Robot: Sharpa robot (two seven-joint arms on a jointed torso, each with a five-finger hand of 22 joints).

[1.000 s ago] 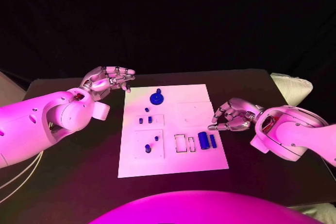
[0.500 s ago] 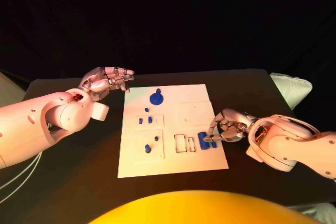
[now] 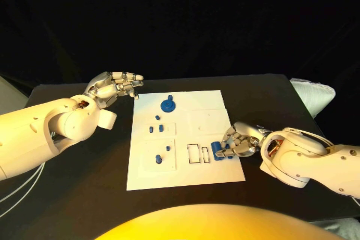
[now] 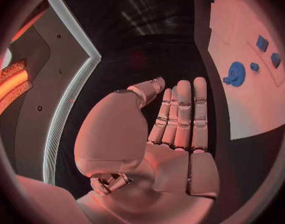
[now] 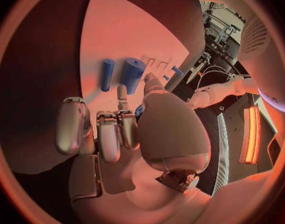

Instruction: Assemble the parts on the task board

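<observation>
The white task board (image 3: 210, 102) lies mid-table. On it are a blue gear-shaped part (image 3: 168, 104), several small blue parts (image 3: 159, 128) down its left side, and a blue cylinder (image 3: 217, 148) beside a thin blue bar (image 3: 227, 152) near the right edge. My right hand (image 3: 241, 141) hangs over that pair with its fingers curled down. In the right wrist view its fingertips (image 5: 120, 93) reach the near end of the cylinder (image 5: 131, 73), which lies flat next to the bar (image 5: 107, 74). My left hand (image 3: 116, 85) hovers off the board's far left corner, fingers straight (image 4: 180, 114), holding nothing.
Two empty rectangular slots (image 3: 198, 153) sit just left of the cylinder. A white bundle (image 3: 315, 94) lies at the table's right edge. Bare black table (image 3: 82, 162) stretches left of the board.
My right hand has moved left and down from beside the board onto the blue cylinder and bar. The left hand has stayed in place.
</observation>
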